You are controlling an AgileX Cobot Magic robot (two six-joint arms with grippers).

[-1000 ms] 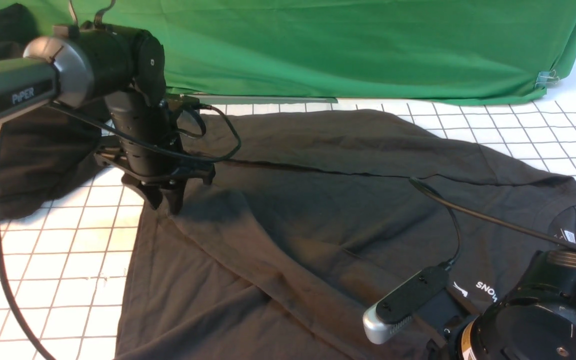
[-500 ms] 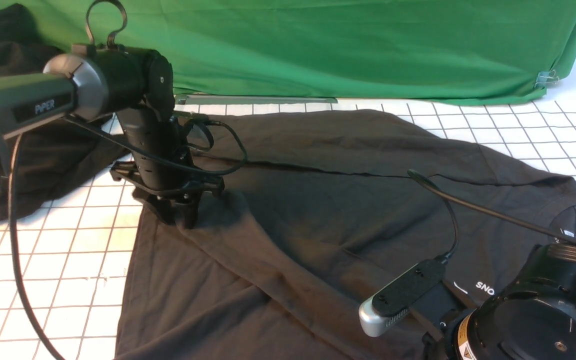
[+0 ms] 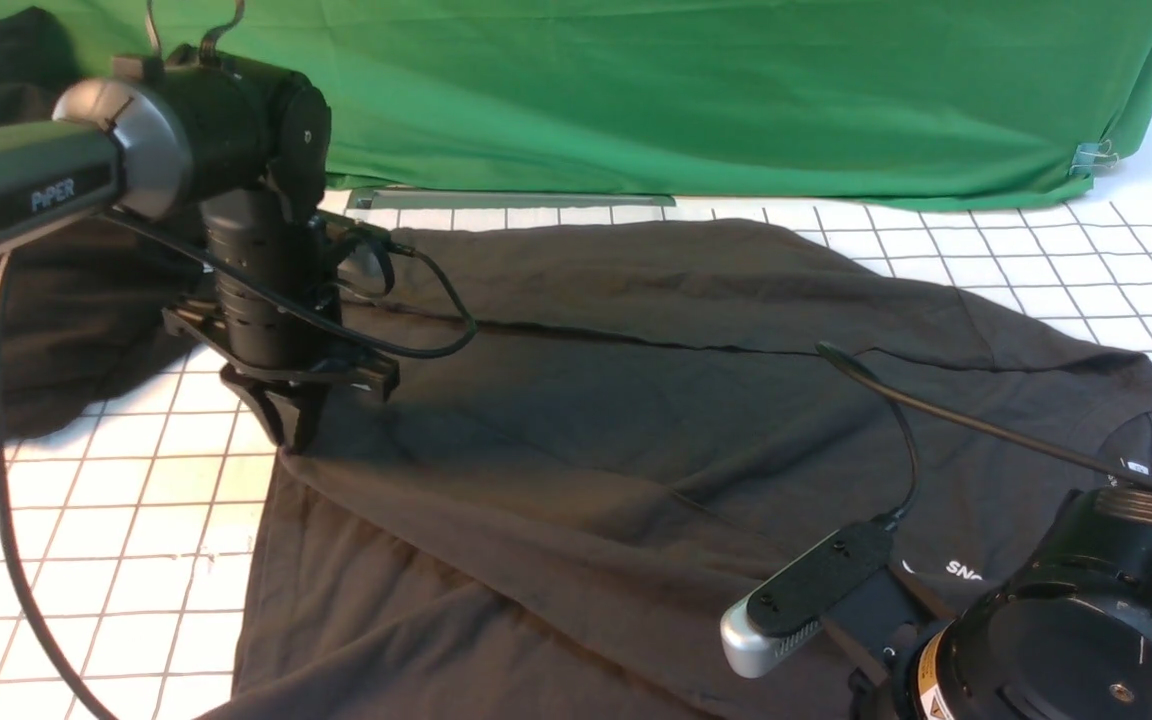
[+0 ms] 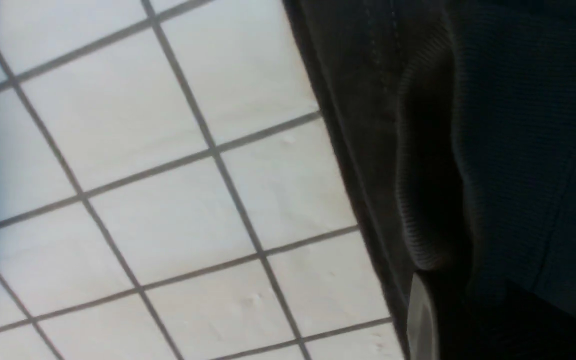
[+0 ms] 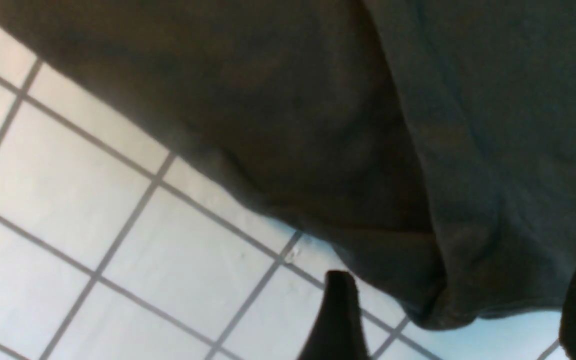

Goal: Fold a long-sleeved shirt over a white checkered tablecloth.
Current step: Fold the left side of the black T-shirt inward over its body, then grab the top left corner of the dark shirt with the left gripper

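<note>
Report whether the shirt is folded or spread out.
Mostly spread: the long-sleeved shirt lies wide and flat on the white checkered tablecloth, with one overlapping edge across its far part.

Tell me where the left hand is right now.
In the front view the left hand is on the left side, down at the left edge of the long-sleeved shirt, where it meets the white checkered tablecloth.

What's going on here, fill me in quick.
A two-armed robot is working on a dark long-sleeved shirt that lies spread on the white checkered tablecloth. The left fingers look pinched shut on the shirt's left edge. The right fingers stand open on either side of a shirt corner near the robot and are not yet gripping it.
</note>
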